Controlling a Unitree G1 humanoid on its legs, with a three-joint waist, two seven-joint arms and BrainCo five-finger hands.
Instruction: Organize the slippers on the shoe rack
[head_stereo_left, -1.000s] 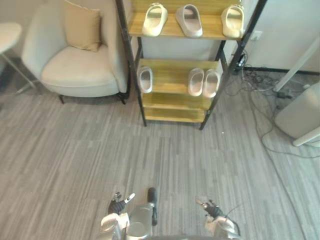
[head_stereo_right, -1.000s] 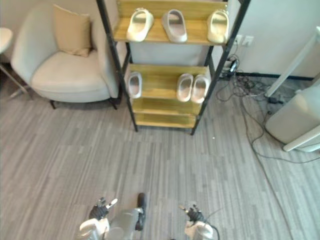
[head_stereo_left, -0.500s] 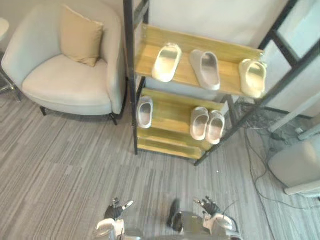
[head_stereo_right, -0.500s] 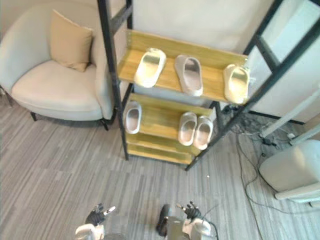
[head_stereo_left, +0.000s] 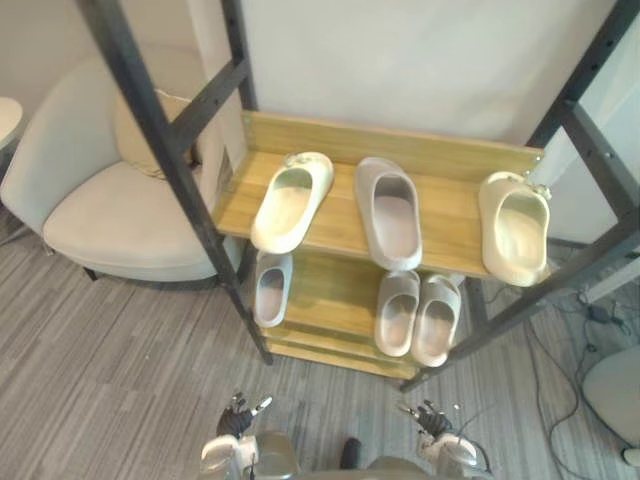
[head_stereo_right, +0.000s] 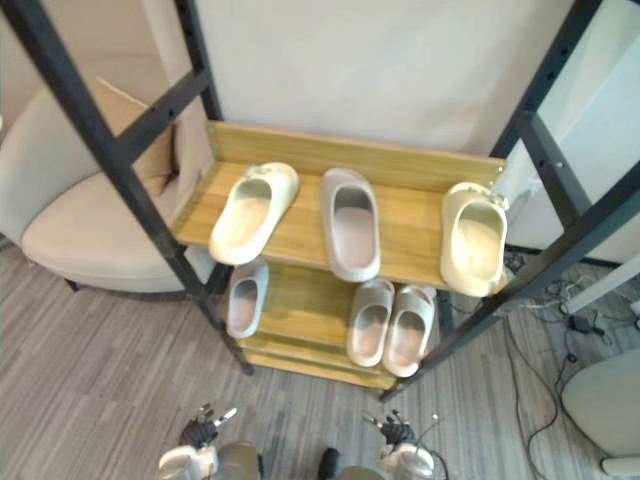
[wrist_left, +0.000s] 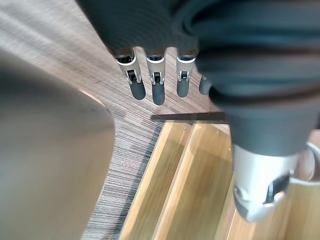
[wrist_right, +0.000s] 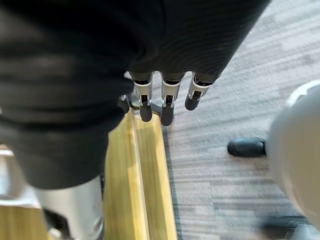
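In the left eye view, the rack (head_stereo_left: 455, 215) stood close ahead. Three slippers (head_stereo_left: 390, 212) lay on its upper shelf (two cream, a grey one between). On the shelf below lay one alone at the left and a pair (head_stereo_left: 417, 315) touching at the right. An armchair (head_stereo_left: 100, 215) sat to the left. The left hand (head_stereo_left: 235, 420) and right hand (head_stereo_left: 432, 420) hung low over the floor (head_stereo_left: 120, 360). Each wrist view showed its hand with fingers straight and apart, holding nothing, near the rack's lowest boards.

Left hand (head_stereo_left: 236, 419), right hand (head_stereo_left: 431, 420) low, apart; fingers straight, relaxed.
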